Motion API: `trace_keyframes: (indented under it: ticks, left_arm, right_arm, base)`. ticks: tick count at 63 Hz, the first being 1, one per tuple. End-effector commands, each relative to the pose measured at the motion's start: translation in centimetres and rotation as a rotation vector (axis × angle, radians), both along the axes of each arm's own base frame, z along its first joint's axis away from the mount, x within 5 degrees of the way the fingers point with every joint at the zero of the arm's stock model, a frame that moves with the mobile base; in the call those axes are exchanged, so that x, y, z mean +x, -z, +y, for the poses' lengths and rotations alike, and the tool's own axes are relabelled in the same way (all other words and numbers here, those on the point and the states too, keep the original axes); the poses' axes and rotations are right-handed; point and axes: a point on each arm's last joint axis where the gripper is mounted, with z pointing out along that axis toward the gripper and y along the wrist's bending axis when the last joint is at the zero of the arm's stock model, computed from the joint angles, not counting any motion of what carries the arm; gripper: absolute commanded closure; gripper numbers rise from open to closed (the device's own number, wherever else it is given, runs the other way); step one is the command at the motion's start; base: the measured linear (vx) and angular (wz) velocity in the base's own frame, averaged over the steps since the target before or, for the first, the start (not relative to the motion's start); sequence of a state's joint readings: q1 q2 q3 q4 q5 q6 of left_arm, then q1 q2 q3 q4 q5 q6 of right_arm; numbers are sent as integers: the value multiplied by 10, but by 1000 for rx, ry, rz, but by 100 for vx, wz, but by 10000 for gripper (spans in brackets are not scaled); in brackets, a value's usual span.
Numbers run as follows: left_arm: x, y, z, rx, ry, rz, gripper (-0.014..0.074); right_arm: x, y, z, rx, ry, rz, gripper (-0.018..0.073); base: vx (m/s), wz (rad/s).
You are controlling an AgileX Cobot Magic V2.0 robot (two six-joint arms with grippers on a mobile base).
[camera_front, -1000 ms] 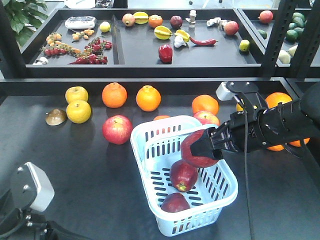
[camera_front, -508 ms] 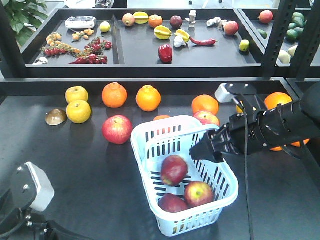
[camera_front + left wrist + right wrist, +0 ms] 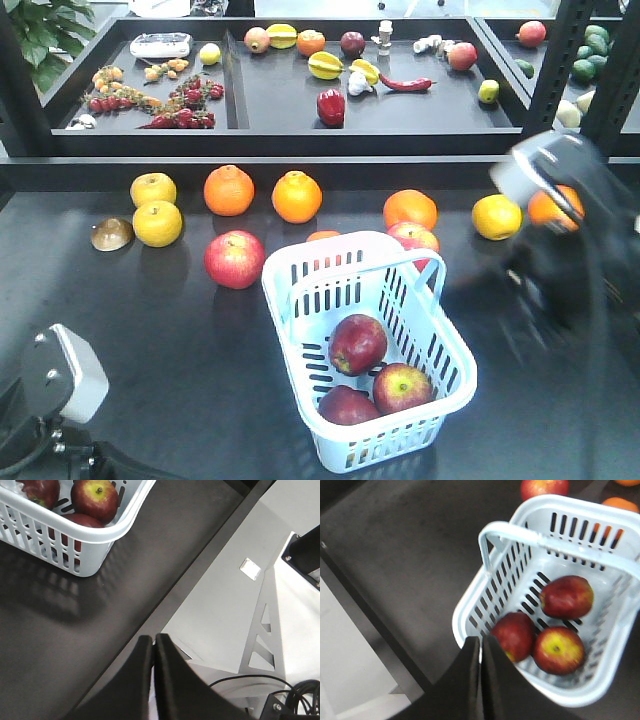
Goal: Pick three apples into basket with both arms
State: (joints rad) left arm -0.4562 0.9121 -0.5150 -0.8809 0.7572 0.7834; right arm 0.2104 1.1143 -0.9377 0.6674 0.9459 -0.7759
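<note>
I see three apples point(image 3: 358, 343) in basket point(image 3: 300, 262) at table centre. Right gripper point(image 3: 480, 639) jaws pressed together, empty, above basket's near rim, apples just beyond tips. Left gripper point(image 3: 152, 639) also closed, empty, low at table edge, basket well off to its upper left.

Three dark red apples point(image 3: 358, 343) point(image 3: 401, 387) point(image 3: 346, 405) clustered in pale blue-white slotted basket point(image 3: 300, 300) on dark table; one shows yellow-green blush, stem dimple up. Basket handle raised, arching over basket.

Three apples point(image 3: 547, 625) inside basket point(image 3: 470, 607)
</note>
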Motion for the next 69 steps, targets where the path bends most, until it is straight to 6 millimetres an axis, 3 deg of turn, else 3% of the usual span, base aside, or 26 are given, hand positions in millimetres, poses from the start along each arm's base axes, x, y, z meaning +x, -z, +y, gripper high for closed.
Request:
trace_keyframes:
  ticks: [1,17,22,36,69]
  left_arm:
    - [1,-12,-3,-61,-26,-17,603]
    - [1,-12,-3,-61,-26,-17,603]
    - [1,-12,-3,-61,-26,-17,603]
    - [1,-12,-3,-61,-26,-17,603]
    - [1,-12,-3,-61,-26,-17,603]
  right_arm:
    - [-21,-1,-8,1,40,-98,564]
    - [-66,58,-29,-24,189,-203,564]
    - [-75,69,-31,-25,193,-199,564]
    - [-86,69,-33,-15,185,-224,564]
    - [-86,69,-33,-14,185,-227,564]
  base:
    - [0,0]
    - [0,0]
    - [0,0]
    - [0,0]
    - [0,0]
